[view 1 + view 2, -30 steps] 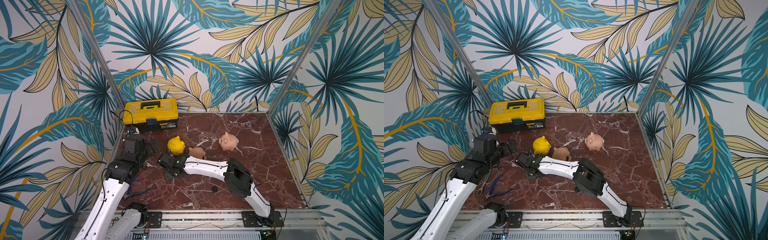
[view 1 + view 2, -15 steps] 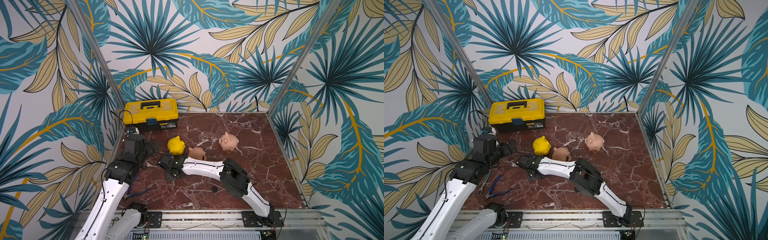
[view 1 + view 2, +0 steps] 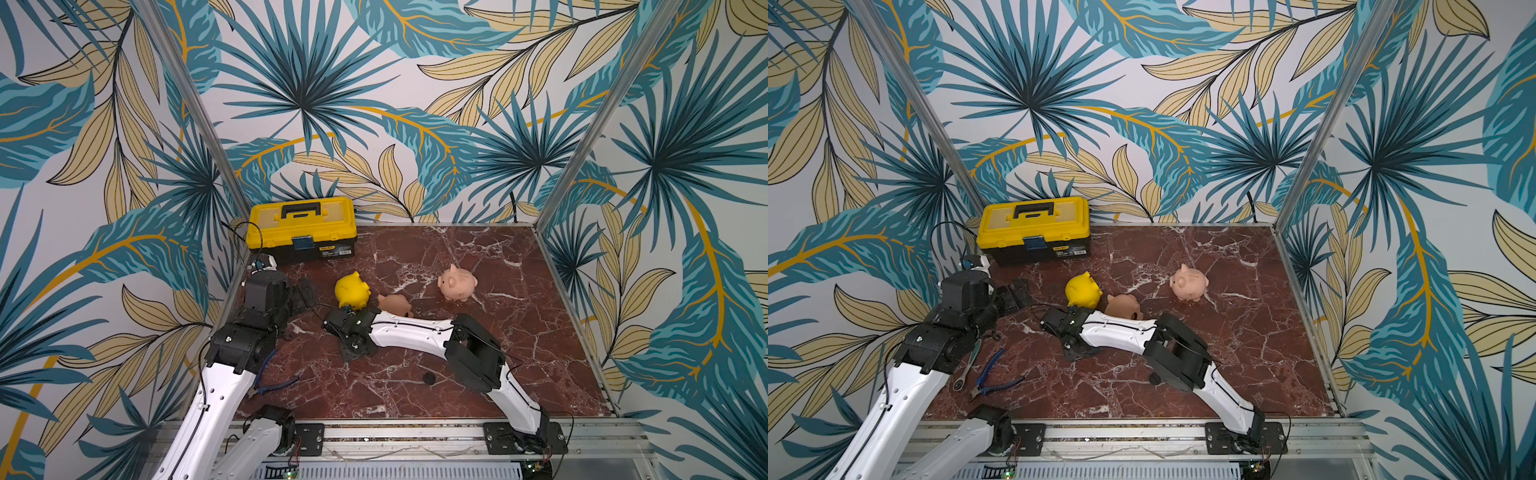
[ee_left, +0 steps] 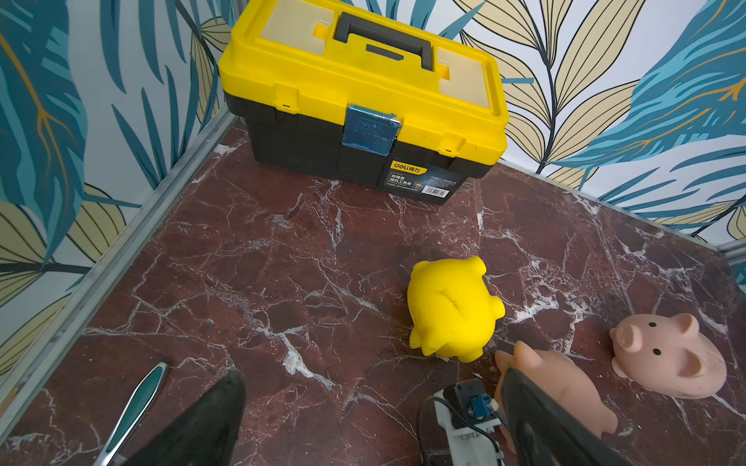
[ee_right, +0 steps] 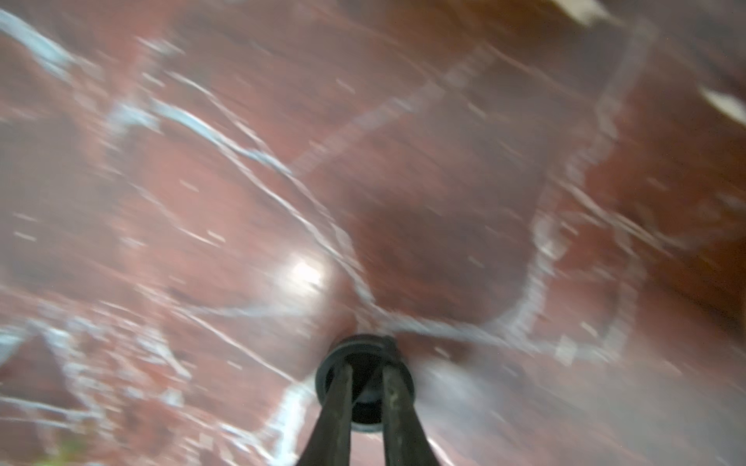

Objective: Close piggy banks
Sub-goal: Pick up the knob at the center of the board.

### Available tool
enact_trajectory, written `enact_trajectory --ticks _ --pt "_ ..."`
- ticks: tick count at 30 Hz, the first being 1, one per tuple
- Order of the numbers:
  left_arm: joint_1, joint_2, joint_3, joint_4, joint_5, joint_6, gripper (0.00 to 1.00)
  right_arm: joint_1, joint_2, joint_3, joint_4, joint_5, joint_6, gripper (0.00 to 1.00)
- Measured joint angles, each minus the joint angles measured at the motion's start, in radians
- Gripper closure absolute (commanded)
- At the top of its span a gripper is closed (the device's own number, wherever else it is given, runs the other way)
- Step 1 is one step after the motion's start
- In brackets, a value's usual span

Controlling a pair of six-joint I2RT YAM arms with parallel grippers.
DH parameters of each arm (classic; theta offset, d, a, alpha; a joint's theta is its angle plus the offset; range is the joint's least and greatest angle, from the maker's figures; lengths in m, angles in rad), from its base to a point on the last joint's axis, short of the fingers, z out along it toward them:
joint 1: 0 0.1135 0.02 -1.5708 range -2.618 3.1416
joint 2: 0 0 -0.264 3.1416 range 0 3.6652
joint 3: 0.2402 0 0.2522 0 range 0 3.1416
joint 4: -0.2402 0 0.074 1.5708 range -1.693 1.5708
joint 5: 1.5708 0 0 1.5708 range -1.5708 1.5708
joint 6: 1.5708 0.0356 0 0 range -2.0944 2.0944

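Piggy banks, three rounded plastic figures, sit on the red marble tabletop (image 3: 519,332) while the right gripper (image 5: 365,363), pointed down at the slab, pinches a small black round plug (image 5: 365,415) between fingers drawn nearly together. The plug shows crisp with the fingers while the stone behind is smeared, so it looks held rather than merely touched. The bright yellow piggy bank (image 3: 352,289) lies just beyond that gripper, its coin slot turned toward the left gripper (image 4: 373,373), which is spread wide and empty a little to the pig's left. The peach-orange piggy bank (image 3: 395,304) lies on its side beyond and slightly right of the right gripper, just beside the yellow one, its long axis roughly parallel to the right forearm (image 3: 409,332). The pale pink piggy bank (image 3: 457,284) stands upright farther right, well apart. The plug-carrying right arm appears better placed for either near pig, though which opening faces it cannot be told.
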Motion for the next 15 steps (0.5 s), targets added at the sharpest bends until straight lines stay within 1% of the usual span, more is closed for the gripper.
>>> enact_trajectory --ticks 9,10,12,15 --pt "0.0 -0.001 0.0 0.0 0.0 0.0 0.0 -0.01 -0.118 -0.187 -0.015 0.002 -0.029 0.89" --pt "0.0 -0.001 0.0 0.0 0.0 0.0 0.01 -0.01 -0.128 -0.203 -0.015 0.002 -0.029 0.89" --pt "0.0 -0.001 0.0 0.0 0.001 0.0 0.0 -0.01 -0.14 -0.221 -0.016 0.002 -0.03 0.83" --pt "0.0 -0.001 0.0 0.0 0.001 0.0 0.01 -0.013 -0.142 -0.224 -0.016 0.0 -0.023 0.77"
